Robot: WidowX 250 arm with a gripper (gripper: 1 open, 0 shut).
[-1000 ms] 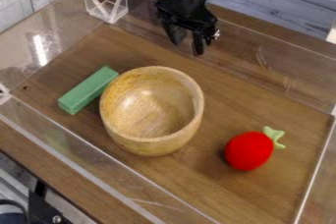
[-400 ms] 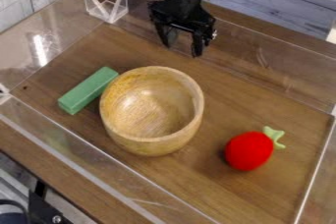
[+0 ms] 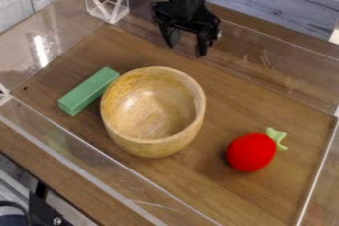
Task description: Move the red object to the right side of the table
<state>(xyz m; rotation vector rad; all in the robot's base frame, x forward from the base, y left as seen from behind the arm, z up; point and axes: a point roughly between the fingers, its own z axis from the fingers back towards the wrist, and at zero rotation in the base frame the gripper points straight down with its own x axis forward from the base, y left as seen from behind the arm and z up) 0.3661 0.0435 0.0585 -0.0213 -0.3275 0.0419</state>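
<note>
Since a second ago the black robot gripper [image 3: 185, 39] has barely changed, its fingers still open, and nothing else has shifted. It hangs released and empty at the far edge of the brown wood-grain table [image 3: 265, 91] with low clear acrylic walls, pointing steeply down. The small round bright-red toy fruit [image 3: 252, 152] with a green leafy stem lies near the front right, well apart from the gripper. A round wooden bowl [image 3: 154, 110] sits mid-table, a green rectangular block [image 3: 87, 89] just beside its left.
</note>
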